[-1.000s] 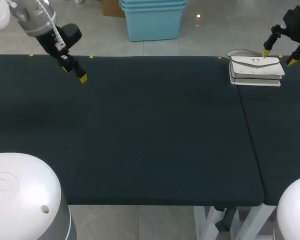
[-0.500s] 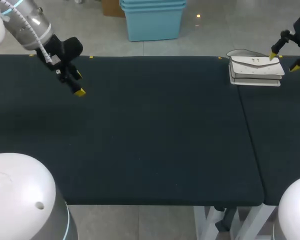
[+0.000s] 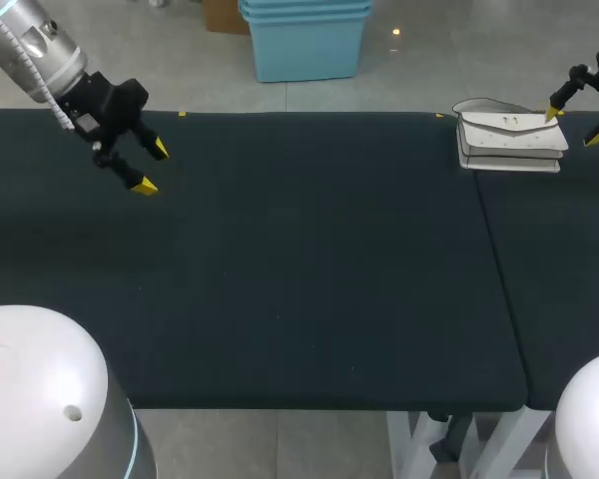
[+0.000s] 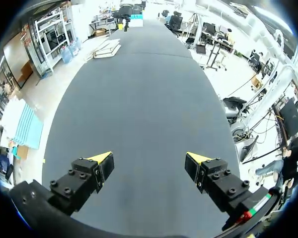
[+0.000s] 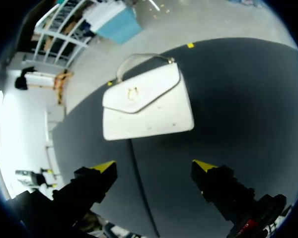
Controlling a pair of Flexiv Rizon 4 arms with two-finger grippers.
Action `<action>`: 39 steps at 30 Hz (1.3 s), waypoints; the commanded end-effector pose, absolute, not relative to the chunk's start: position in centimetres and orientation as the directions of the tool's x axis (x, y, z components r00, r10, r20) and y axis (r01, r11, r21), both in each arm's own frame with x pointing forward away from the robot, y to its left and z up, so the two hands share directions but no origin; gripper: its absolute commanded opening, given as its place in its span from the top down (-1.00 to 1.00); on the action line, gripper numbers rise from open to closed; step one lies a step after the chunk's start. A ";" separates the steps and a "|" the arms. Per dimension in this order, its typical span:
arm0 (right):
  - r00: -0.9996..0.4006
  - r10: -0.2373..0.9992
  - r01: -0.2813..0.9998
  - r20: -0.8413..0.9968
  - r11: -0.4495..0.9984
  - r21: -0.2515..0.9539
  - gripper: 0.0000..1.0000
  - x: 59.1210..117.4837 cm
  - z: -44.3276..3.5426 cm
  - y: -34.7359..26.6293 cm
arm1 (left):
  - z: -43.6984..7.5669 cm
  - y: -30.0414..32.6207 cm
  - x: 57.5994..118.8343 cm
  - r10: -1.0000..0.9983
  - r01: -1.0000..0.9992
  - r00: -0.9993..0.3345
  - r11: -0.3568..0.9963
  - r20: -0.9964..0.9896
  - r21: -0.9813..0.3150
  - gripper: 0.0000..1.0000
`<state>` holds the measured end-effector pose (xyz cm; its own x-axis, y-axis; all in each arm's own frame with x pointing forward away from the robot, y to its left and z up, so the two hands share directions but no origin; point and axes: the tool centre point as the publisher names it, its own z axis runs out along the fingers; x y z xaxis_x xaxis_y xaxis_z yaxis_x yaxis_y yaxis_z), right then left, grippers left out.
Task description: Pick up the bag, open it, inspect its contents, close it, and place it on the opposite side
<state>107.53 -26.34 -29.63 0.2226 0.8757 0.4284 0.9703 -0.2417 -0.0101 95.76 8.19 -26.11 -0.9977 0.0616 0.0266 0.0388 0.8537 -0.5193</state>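
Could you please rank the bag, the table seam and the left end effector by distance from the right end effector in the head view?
1. Bag, directly beside it.
2. Table seam, under the bag's left end.
3. Left end effector, table's far left.

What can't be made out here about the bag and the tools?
- Bag contents: hidden by its shut flap, head and right wrist views.
- Bag's underside: hidden against the table, every view.
- Right tool: its arm is cut off by the head view's right edge.
- Clasp type: too small, head view.
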 end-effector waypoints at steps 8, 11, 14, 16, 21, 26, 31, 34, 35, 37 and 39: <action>0.245 0.868 0.964 0.431 -0.265 -0.015 -1.00 108.9 -32.0 -26.7 | -27.8 6.9 96.0 0.172 0.134 -0.985 0.845 0.027 -0.517 -1.00; 0.252 0.872 0.961 0.420 -0.277 -0.001 -1.00 109.2 -32.2 -26.6 | -27.8 6.9 96.0 0.172 0.134 -0.985 0.845 0.027 -0.517 -1.00; 0.258 0.876 0.958 0.407 -0.287 0.011 -1.00 109.5 -32.1 -26.6 | -27.8 6.9 96.0 0.172 0.134 -0.985 0.845 0.027 -0.517 -1.00; 0.258 0.876 0.958 0.407 -0.287 0.011 -1.00 109.5 -32.1 -26.6 | -27.8 6.9 96.0 0.172 0.134 -0.985 0.845 0.027 -0.517 -1.00; 0.258 0.876 0.958 0.407 -0.287 0.011 -1.00 109.5 -32.1 -26.6 | -27.8 6.9 96.0 0.172 0.134 -0.985 0.845 0.027 -0.517 -1.00; 0.241 0.876 0.960 0.418 -0.277 0.026 -1.00 109.6 -32.3 -26.4 | -27.8 6.9 96.0 0.172 0.134 -0.985 0.845 0.027 -0.517 -1.00; 0.254 0.860 0.952 0.444 -0.303 0.044 -1.00 111.4 -33.2 -27.5 | -27.8 6.9 96.0 0.172 0.134 -0.985 0.845 0.027 -0.517 -1.00; 0.264 0.858 0.949 0.440 -0.313 0.041 -1.00 112.5 -33.7 -28.4 | -27.8 6.9 96.0 0.172 0.134 -0.985 0.845 0.027 -0.517 -1.00; 0.266 0.858 0.948 0.439 -0.315 0.041 -1.00 112.8 -33.8 -28.6 | -27.8 6.9 96.0 0.172 0.134 -0.985 0.845 0.027 -0.517 -1.00; 0.268 0.857 0.947 0.439 -0.317 0.041 -1.00 113.5 -34.1 -29.0 | -27.8 6.9 96.0 0.172 0.134 -0.985 0.845 0.027 -0.517 -1.00; 0.272 0.854 0.945 0.443 -0.323 0.041 -1.00 114.2 -34.3 -29.4 | -27.8 6.9 96.0 0.172 0.134 -0.985 0.845 0.027 -0.517 -1.00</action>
